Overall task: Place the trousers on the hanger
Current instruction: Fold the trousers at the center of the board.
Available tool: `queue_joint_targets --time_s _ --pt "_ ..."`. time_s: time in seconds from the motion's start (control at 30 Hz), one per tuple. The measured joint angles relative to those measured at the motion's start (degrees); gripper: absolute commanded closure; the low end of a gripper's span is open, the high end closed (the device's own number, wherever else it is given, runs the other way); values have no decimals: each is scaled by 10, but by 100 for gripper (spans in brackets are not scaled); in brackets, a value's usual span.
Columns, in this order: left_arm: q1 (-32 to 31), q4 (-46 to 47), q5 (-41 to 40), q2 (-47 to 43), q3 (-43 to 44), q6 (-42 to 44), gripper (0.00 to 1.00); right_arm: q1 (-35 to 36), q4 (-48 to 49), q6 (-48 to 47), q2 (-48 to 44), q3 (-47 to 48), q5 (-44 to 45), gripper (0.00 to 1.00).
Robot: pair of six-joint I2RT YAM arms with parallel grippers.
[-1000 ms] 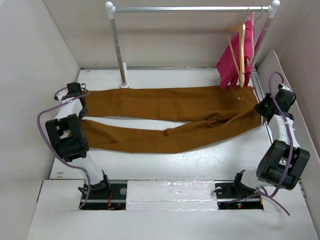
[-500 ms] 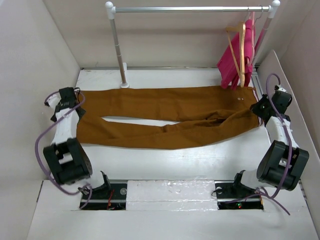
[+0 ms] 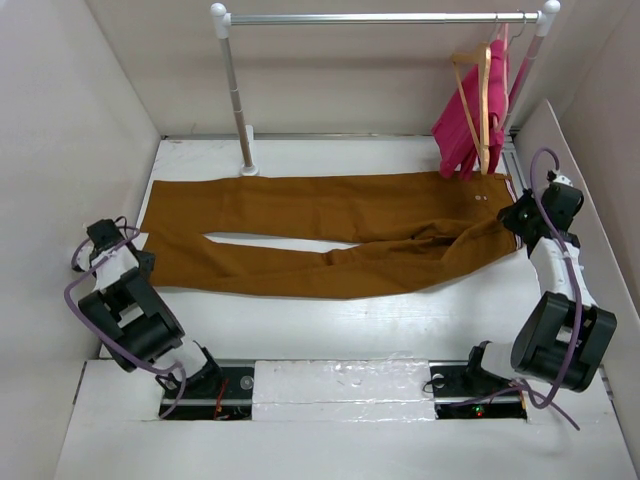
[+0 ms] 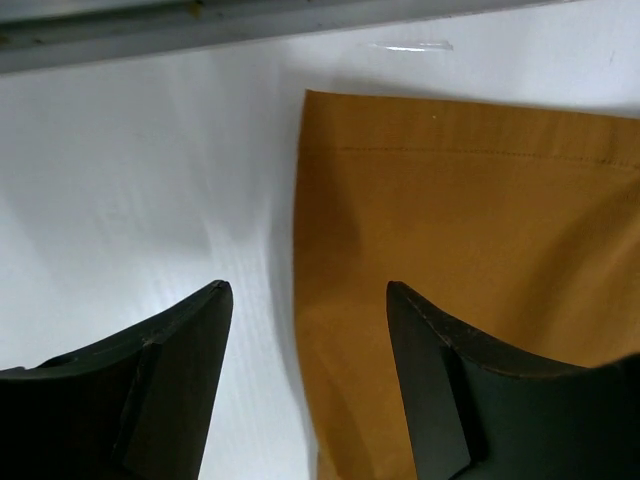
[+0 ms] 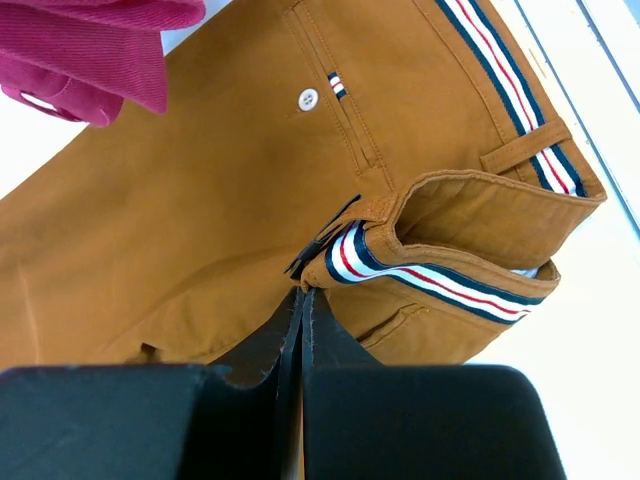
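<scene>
The rust-brown trousers [image 3: 330,215] lie flat on the white table [image 3: 330,320], legs to the left, waist to the right. The tan hanger [image 3: 485,100] hangs on the rail at the back right, in front of a pink garment. My left gripper [image 3: 138,260] is open just off the leg ends; in the left wrist view its fingers [image 4: 307,287] straddle a corner of the trousers [image 4: 470,250] without touching it. My right gripper [image 3: 515,212] is at the waist. Its fingers [image 5: 302,292] are shut on the fly edge of the trousers [image 5: 200,200], by the striped waistband [image 5: 440,280].
A white-and-silver clothes rail [image 3: 380,18] spans the back, its left post [image 3: 238,100] standing just behind the legs. The pink garment [image 3: 465,125] hangs down to the waist area. Walls close in on both sides.
My left gripper let go of the leg end and drew back to the left and toward the near edge. The two legs now lie straighter. The right gripper stayed at the waist.
</scene>
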Motion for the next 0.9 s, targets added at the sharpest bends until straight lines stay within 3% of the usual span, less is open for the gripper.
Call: queue_joint_targets --time_s 0.1,0.13,0.2,0.47,0.6,0.73,0.9 --pt "0 20 18 22 -3 -10 48 0 -3 -1 -7 -3 -1 100" --pt "0 28 23 30 -4 -12 59 1 -3 -1 -11 -5 -1 100" --pt "0 47 35 46 -11 -17 100 1 -12 -3 -22 -10 -1 100" --pt "0 56 61 53 -9 6 100 -15 -86 -37 -90 -14 29 100" --pt "-7 -6 53 -54 0 -6 100 -14 -147 -52 -155 -7 76 100" --pt "-30 -78 33 -126 90 -25 100 -12 -175 -58 -172 27 92 100" --pt "-45 -125 -6 -109 206 -35 100 -12 -178 -56 -114 77 94 100"
